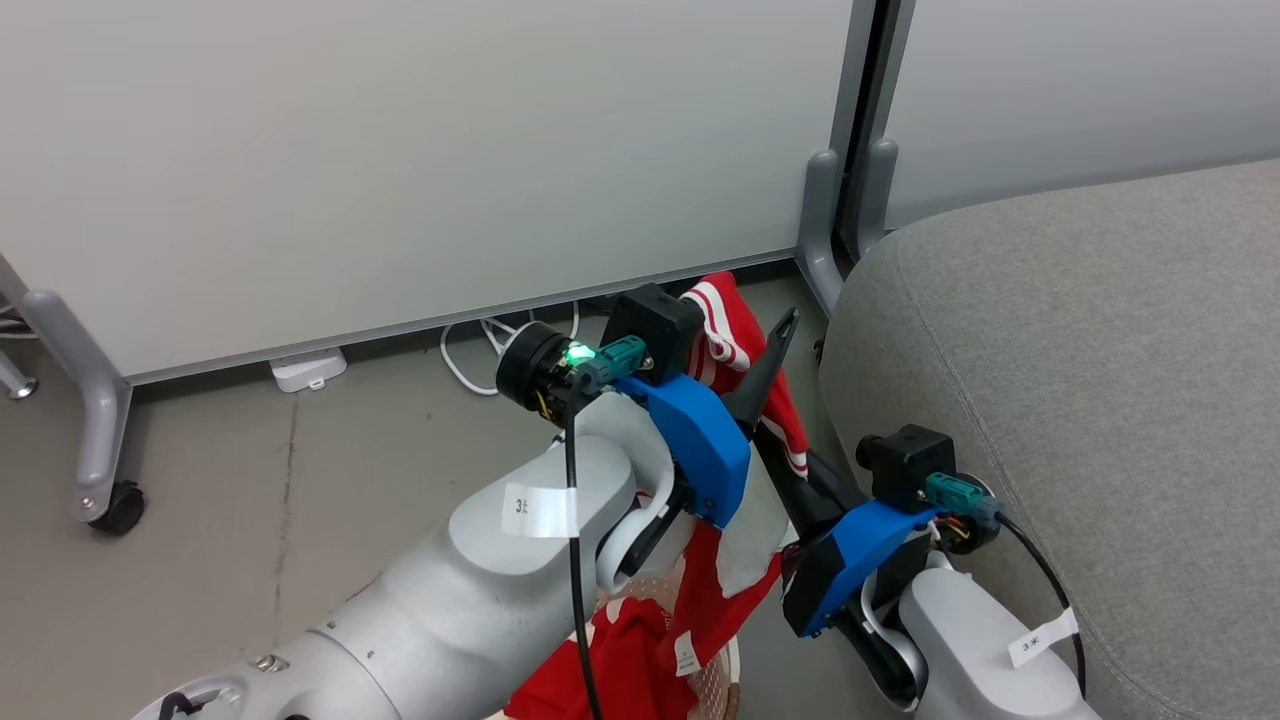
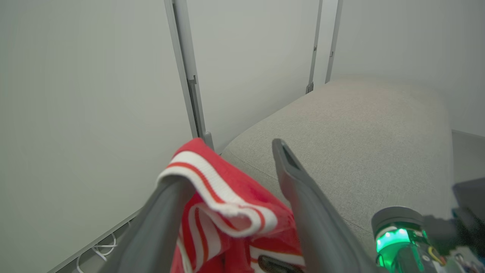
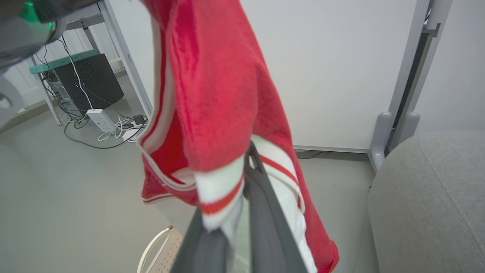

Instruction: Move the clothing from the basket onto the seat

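A red jersey (image 1: 722, 322) with white stripes hangs lifted and crumpled, above the cream perforated basket (image 1: 716, 688) at 6 o'clock. The rounded grey seat (image 1: 1100, 380) lies at 3 o'clock.

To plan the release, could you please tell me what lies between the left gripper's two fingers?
A white-striped hem of the red clothing lies there, draped over one finger, in the left wrist view.

Head cam looks down from above at floor (image 1: 300, 500) and partition (image 1: 400, 150); wrist cams sit close in, all three sharing the clothing (image 1: 735, 335) and the seat (image 1: 1080, 350).
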{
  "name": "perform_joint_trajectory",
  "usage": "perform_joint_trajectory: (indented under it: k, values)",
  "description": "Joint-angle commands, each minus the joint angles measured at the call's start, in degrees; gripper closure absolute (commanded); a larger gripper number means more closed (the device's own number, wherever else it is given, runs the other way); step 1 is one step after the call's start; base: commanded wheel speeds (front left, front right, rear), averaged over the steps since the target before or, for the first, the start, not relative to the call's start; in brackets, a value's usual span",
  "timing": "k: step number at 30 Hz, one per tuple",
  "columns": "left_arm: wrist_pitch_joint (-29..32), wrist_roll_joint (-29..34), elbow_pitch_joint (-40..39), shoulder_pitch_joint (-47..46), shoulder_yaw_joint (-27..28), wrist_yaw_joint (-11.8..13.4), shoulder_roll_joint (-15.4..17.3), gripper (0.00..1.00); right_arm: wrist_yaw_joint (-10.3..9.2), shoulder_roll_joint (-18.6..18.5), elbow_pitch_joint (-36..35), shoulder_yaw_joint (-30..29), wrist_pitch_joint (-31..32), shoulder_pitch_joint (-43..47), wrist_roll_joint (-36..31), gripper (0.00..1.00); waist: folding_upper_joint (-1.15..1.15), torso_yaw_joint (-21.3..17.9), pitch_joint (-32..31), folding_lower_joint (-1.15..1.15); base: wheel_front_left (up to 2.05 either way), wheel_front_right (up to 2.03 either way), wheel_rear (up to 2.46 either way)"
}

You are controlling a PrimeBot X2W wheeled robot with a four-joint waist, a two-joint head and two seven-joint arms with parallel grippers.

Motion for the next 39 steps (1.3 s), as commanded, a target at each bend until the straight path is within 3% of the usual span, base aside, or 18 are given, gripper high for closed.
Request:
perform_joint_trajectory:
  k: [1, 10, 19, 30, 39]
  values:
    - [-0.3, -0.1, 0.2, 0.1, -0.2, -0.1, 0.0, 0.0, 0.01, -0.1, 0.0, -0.3, -0.3, -0.9, 0.1, 1.0, 0.0, 0.0, 0.0, 0.0, 0.0, 0.0, 0.0]
    - [-0.8, -0.1, 0.6, 2.6, 1.1, -0.4, 0.1, 0.0, 0.01, -0.1, -1.7, -4.3, -0.3, -0.1, -1.7, 1.0, 0.0, -0.3, 0.0, 0.0, 0.0, 0.0, 0.0]
    - [-1.0, 3.5, -3.2, 7.6, 7.0, -0.4, 3.2, 0.0, 0.01, -0.1, -3.6, -8.1, -0.3, 1.3, -4.0, 1.0, 0.0, -0.4, -0.1, 0.0, 0.0, 0.0, 0.0]
    - [-1.0, 15.9, -14.9, 22.0, 21.3, 0.5, 8.4, 0.0, 0.01, -0.1, -6.1, -11.8, -0.3, 2.7, -6.3, 1.0, 0.0, -0.3, 0.0, 0.0, 0.0, 0.0, 0.0]
    - [-1.0, 25.6, -21.7, 32.6, 33.5, -4.4, 9.5, 0.0, 0.01, -0.1, -6.8, -12.2, -0.3, 2.4, -6.8, 1.0, 0.0, -0.3, 0.3, 0.0, 0.0, 0.0, 0.0]
